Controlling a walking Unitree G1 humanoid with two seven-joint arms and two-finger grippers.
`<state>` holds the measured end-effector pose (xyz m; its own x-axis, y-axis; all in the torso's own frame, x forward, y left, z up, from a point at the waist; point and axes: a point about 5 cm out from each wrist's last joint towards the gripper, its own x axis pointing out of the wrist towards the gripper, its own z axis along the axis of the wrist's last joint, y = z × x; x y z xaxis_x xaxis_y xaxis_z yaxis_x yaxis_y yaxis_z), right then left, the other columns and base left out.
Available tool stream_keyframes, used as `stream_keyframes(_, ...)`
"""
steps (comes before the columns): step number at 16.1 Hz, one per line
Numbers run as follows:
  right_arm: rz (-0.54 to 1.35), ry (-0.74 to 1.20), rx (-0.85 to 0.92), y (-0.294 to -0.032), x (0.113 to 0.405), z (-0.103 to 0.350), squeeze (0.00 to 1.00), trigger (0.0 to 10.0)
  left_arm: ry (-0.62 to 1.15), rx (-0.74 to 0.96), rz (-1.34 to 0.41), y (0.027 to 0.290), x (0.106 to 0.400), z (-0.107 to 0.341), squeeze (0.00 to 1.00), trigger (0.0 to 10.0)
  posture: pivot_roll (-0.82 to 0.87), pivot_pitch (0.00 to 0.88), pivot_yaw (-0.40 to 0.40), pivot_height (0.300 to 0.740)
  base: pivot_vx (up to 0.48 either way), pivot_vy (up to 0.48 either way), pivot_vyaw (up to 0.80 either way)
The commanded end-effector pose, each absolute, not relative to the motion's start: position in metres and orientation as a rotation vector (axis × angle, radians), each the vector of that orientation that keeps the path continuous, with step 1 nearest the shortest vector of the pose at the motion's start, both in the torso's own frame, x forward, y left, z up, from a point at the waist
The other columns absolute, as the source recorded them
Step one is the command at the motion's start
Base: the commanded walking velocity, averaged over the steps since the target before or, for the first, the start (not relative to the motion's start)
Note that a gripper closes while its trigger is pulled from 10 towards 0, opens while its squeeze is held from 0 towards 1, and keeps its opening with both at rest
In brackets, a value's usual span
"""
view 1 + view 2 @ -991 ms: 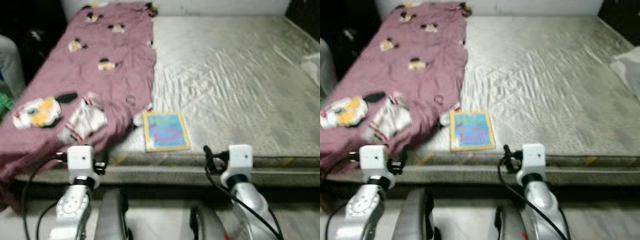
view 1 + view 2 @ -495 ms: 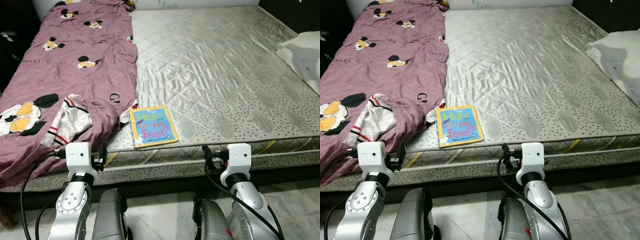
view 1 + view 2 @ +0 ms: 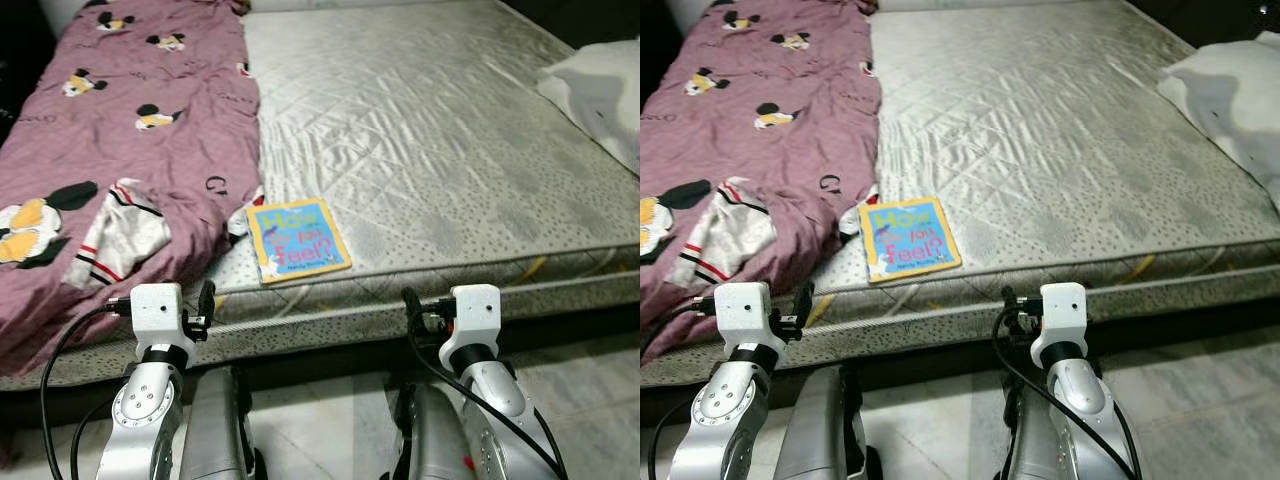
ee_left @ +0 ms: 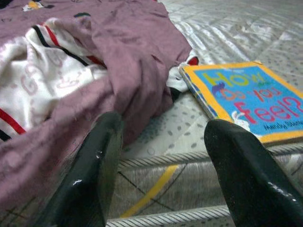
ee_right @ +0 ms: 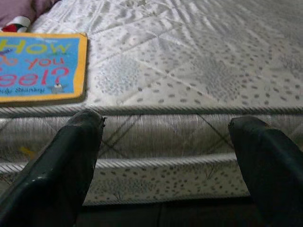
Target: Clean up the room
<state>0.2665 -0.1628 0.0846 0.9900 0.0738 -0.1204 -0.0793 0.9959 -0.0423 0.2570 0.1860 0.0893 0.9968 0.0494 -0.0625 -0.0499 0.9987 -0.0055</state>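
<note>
A blue and yellow picture book (image 3: 297,240) was seen lying flat on the bare mattress (image 3: 430,150) near its front edge, ahead of and between both hands. The left hand (image 4: 163,175) was held wide apart and empty just below that edge, near the purple blanket (image 3: 130,150). The right hand (image 5: 165,165) was likewise spread wide, gripping nothing.

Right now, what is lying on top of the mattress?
A purple blanket and a book lie on the mattress. Whatever the blanket covers is hidden.
</note>
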Motion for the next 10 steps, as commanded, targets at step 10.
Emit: stream_keyframes(10, 0.076, 0.128, -0.035, -0.1614, 0.2672, 0.0837, 0.00, 10.0, 0.055, -0.015, 0.042, 0.1878, 0.2569, 0.0905, 0.00, 10.0, -0.06, 0.144, 0.010, 0.495, 0.326, 0.000, 0.00)
